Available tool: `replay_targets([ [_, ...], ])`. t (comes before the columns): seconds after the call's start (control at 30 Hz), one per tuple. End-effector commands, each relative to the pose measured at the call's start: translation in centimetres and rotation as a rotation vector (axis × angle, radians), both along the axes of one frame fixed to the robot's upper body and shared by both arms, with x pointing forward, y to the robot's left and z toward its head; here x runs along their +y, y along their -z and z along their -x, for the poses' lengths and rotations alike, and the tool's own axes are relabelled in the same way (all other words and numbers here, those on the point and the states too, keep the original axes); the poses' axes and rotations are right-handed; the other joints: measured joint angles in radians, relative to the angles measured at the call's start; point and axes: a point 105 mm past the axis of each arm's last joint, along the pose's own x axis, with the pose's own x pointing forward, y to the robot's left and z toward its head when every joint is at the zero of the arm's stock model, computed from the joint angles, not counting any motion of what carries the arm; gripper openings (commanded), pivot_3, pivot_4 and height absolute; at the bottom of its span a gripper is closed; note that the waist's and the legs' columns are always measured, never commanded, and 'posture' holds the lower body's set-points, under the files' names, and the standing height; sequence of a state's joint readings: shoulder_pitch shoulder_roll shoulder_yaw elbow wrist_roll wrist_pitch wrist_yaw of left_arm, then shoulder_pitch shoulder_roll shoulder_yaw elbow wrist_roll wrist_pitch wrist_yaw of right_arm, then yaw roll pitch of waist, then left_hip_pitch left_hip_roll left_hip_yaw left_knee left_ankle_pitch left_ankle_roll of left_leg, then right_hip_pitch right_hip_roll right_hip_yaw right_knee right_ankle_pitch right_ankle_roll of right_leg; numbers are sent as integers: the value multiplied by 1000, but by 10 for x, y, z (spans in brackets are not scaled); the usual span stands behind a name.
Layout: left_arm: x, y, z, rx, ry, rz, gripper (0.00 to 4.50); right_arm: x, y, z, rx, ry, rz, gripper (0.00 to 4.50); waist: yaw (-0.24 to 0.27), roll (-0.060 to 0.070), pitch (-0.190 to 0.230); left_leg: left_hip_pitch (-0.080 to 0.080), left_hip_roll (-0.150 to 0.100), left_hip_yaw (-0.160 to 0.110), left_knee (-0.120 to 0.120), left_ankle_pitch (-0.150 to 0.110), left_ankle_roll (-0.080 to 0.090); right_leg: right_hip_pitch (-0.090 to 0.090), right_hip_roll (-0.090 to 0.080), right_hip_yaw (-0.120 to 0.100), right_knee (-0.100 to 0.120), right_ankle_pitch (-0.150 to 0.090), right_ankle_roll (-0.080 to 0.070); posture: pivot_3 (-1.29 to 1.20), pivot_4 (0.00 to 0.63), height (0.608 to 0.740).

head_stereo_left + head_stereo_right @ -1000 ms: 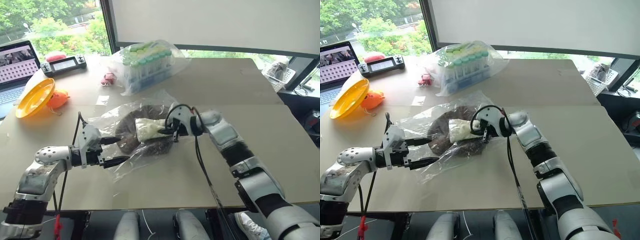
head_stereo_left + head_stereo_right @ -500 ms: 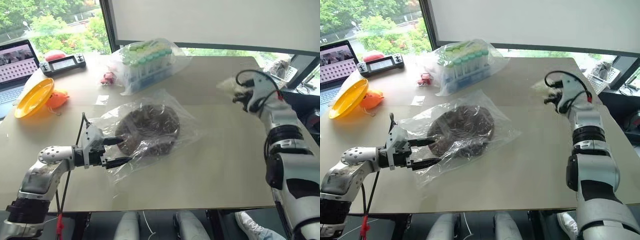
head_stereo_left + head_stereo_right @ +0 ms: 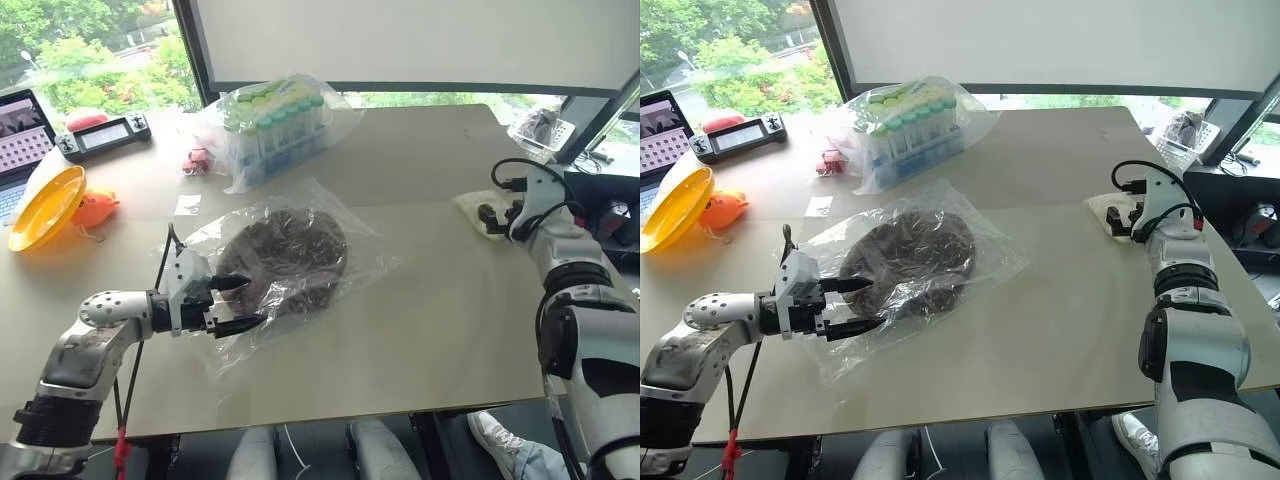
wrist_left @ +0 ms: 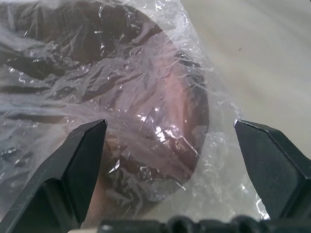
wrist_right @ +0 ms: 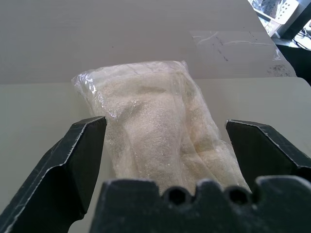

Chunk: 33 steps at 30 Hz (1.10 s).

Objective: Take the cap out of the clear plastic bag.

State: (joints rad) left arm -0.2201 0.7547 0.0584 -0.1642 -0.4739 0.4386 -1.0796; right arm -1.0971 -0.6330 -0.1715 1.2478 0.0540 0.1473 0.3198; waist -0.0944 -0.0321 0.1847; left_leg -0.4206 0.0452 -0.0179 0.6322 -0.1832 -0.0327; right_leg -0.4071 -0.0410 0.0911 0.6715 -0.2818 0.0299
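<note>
Cap (image 3: 288,255) still inside the clear plastic bag (image 3: 335,275), mid-table. White packet (image 5: 163,131) that was on the cap a second ago is now out, lying at the table's right edge; my right gripper (image 5: 165,145) has swung there and stands wide over it. Left gripper (image 4: 170,145) wide at the bag's near edge. No legible writing.

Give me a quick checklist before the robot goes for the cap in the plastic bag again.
1. Right gripper open, white packet lying on the table: ok.
2. Left gripper open at the clear plastic bag: ok.
3. Cap out of the bag: not ok, inside.
4. Bag mouth open toward the right gripper: cannot tell.
5. Bagged tube rack away from the cap: ok.
</note>
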Motion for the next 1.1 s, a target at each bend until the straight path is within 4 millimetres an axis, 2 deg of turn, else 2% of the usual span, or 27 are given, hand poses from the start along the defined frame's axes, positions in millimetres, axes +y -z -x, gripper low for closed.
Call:
replay_targets([
  [0.03,-23,-18,5,-65,85,20,4500,39,-80,0,-276,-319,78,4482,-1,2,1,0,0,0,0,0,0,0,0,0,0,0,0,0,150,740],
  [0.1,-30,-20,9,-66,113,28,4500,64,-90,14,-320,-499,115,4482,0,3,2,0,0,1,0,0,0,0,0,1,0,0,1,0,150,740],
  [0.2,-39,-22,9,-89,126,35,4500,87,-95,39,-342,-662,112,4482,4,3,2,-1,0,-1,0,0,0,0,0,0,0,0,1,0,150,740],
  [0.33,-68,-20,0,-197,118,33,4500,122,-87,92,-260,-892,55,4482,34,3,2,-2,-1,-4,1,0,0,2,0,-1,-1,-1,2,0,150,740],
  [0.43,-98,-17,-11,-259,62,83,4500,133,-75,117,-197,-946,42,4482,54,3,2,-2,-2,-4,5,0,0,3,0,0,-1,0,3,0,150,740],
  [0.53,-124,-12,-10,-314,75,68,4500,129,-63,131,-144,-910,45,4482,61,2,1,-3,-3,-5,9,0,0,5,0,0,-1,1,5,0,150,740],
  [0.6,-131,-5,-22,-307,-6,45,4500,128,-59,141,-126,-908,28,4482,65,2,1,-3,-3,-5,9,0,0,5,0,0,-1,1,6,0,150,740],
  [0.73,-154,4,-34,-243,-109,45,4500,118,-56,163,-112,-879,-39,4482,76,2,1,-4,-3,-5,9,0,0,5,0,0,-2,1,6,0,150,740],
  [0.8,-167,7,-41,-237,-131,28,4500,104,-57,169,-115,-805,-38,4482,78,2,1,-4,-4,-5,9,0,1,5,0,1,-3,1,7,0,150,740],
  [0.9,-199,18,-48,-299,-76,-64,4500,82,-60,179,-136,-695,-54,4482,85,2,1,-4,-5,-7,10,0,1,7,0,0,-3,1,7,0,150,740],
  [0.97,-215,23,-48,-295,-26,-80,4500,76,-59,183,-131,-658,-53,4482,84,2,1,-3,-7,-8,10,0,1,9,-1,1,-5,1,8,0,150,740],
  [1.03,-231,25,-44,-293,45,-85,4500,77,-56,190,-119,-645,-63,4482,81,2,1,-2,-8,-8,10,0,1,12,-1,1,-7,1,9,0,150,740],
  [1.1,-251,29,-41,-298,96,-117,4500,88,-44,204,-77,-687,-99,4482,80,2,1,-3,-9,-8,10,-1,1,12,-3,1,-8,0,11,0,150,740],
])
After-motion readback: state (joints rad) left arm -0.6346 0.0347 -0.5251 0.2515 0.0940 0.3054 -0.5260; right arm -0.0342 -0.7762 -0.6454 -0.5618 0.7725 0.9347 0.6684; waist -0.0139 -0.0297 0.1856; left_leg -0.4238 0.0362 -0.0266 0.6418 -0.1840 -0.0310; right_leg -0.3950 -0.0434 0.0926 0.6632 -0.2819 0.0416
